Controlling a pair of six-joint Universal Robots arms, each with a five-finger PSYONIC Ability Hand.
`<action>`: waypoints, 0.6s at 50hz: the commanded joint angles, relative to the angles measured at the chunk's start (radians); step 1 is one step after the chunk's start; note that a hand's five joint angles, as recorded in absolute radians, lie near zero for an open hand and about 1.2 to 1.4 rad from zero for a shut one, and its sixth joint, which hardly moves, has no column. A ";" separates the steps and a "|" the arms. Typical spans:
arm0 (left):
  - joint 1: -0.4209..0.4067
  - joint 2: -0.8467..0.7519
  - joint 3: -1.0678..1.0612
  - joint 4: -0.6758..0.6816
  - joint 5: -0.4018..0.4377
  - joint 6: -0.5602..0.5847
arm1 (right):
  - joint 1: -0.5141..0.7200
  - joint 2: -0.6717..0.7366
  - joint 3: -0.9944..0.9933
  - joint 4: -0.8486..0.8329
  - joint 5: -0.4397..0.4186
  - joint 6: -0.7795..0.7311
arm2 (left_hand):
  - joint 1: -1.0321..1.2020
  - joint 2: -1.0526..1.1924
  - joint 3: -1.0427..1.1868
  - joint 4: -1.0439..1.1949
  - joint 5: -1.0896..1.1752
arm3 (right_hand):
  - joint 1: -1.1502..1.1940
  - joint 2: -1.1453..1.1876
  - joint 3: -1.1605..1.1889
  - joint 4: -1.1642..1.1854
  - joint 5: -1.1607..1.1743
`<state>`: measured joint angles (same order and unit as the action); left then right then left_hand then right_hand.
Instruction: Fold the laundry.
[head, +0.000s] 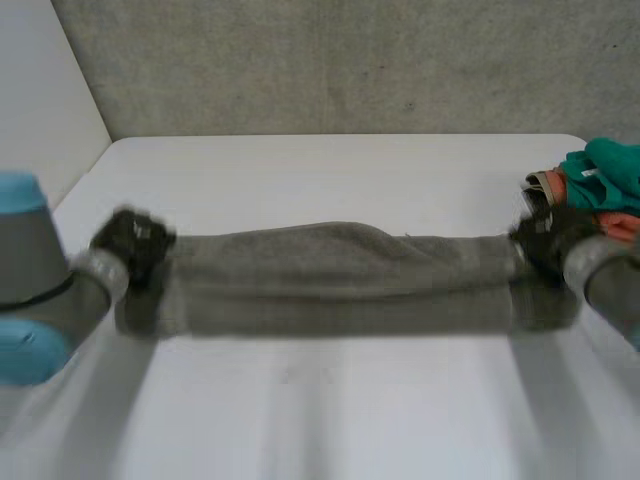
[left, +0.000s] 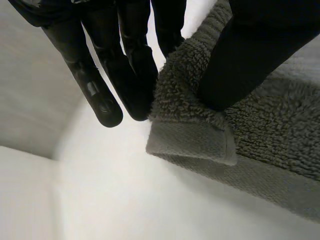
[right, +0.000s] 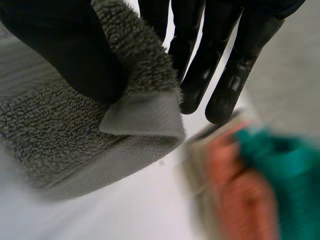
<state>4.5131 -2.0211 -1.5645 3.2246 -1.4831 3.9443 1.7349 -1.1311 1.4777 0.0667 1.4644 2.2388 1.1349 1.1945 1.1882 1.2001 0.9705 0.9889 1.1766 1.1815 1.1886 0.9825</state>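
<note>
A grey towel (head: 340, 270) hangs stretched between my two hands above the white table (head: 330, 170). My left hand (head: 132, 240) holds its left end; in the left wrist view the thumb (left: 240, 55) pinches a corner of the towel (left: 200, 130) against the fingers (left: 125, 65). At the other end my right hand (head: 545, 238) grips the towel's right corner. There the thumb (right: 65, 50) presses the towel (right: 140, 115) against the fingers (right: 220, 60). The lower fold of the towel sags just over the tabletop.
A pile of other laundry (head: 600, 185), teal, orange and tan, lies at the table's right edge just behind my right hand; the pile (right: 250, 180) lies beyond the right fingertips. A grey wall stands behind the table.
</note>
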 joint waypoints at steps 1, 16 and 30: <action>-0.035 -0.060 0.453 0.210 -0.043 -0.132 | 0.031 0.047 -0.330 -0.255 0.007 0.119 | 0.261 0.202 0.208 0.196 0.251 | 0.407 0.220 0.215 0.208 0.239; -0.023 -0.053 0.510 0.359 -0.040 -0.320 | 0.069 0.105 -0.417 -0.597 0.004 0.185 | 0.261 0.202 0.208 0.196 0.251 | 0.407 0.220 0.215 0.208 0.239; -0.039 -0.162 0.170 0.353 -0.029 -0.316 | 0.066 0.212 -0.124 -0.490 -0.009 0.182 | 0.261 0.202 0.208 0.196 0.251 | 0.407 0.220 0.215 0.208 0.239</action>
<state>4.4847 -2.1219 -1.2493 3.5875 -1.5166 3.6246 1.8054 -0.9676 1.2125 -0.5141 1.4614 2.4230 1.1349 1.1973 1.1941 1.2011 0.9705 0.9890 1.1766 1.1858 1.1923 0.9826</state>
